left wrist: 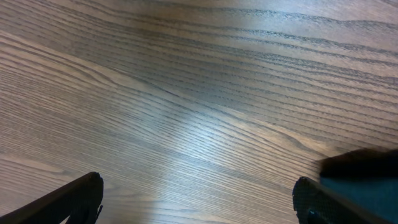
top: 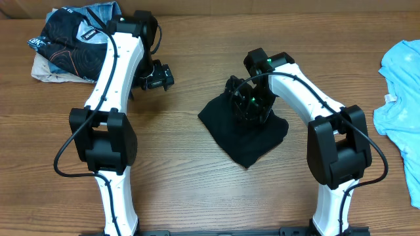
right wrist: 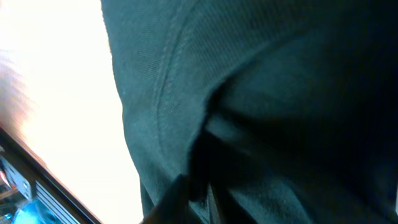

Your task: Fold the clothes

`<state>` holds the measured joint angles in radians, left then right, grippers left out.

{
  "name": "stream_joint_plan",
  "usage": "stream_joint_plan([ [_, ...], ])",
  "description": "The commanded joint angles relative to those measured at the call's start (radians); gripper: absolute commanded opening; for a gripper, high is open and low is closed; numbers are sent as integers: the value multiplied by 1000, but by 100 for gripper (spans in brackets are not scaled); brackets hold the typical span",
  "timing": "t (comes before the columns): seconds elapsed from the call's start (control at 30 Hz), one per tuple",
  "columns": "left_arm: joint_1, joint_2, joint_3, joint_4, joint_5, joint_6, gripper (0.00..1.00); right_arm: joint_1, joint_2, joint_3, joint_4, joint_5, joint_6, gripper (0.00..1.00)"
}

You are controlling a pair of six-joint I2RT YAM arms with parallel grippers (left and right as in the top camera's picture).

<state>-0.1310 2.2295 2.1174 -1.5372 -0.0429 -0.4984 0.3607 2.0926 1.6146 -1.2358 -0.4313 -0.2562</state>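
Note:
The black shirt lies as a small folded bundle at the middle of the table. My right gripper is down on its far edge, where the fabric bunches up around the fingers. In the right wrist view dark fabric fills the frame and a fold sits pinched at the fingers. My left gripper hangs over bare wood to the left of the shirt, apart from it. Its fingers are wide apart and empty. The light blue T-shirt lies at the right edge.
A pile of dark printed and beige clothes sits at the far left corner behind the left arm. A dark blurred shape shows at the right of the left wrist view. The wooden table is bare between the left arm and the black shirt.

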Motion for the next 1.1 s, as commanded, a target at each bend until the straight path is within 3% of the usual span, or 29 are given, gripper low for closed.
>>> stream_joint_plan([
  [0.0, 2, -32, -2, 1, -20, 5, 100, -1, -20, -5, -3, -13, -5, 4],
  [0.1, 2, -32, -2, 1, -20, 5, 100, -1, -20, -5, -2, 28, 22, 4],
  [0.43, 2, -32, -2, 2, -20, 5, 100, -1, -30, 6, -28, 467, 372, 4],
  [0.5, 2, -32, -2, 5, -20, 5, 100, -1, -30, 8, -44, 479, 377, 4],
  [0.63, 2, -32, -2, 9, -19, 4, 100, -1, -30, 8, -73, 516, 402, 16],
  [0.83, 2, -32, -2, 9, -19, 4, 100, -3, -32, 47, -164, 686, 608, 26],
  [1.07, 2, -32, -2, 8, -19, 5, 100, -4, -87, 184, -294, 703, 760, 31],
])
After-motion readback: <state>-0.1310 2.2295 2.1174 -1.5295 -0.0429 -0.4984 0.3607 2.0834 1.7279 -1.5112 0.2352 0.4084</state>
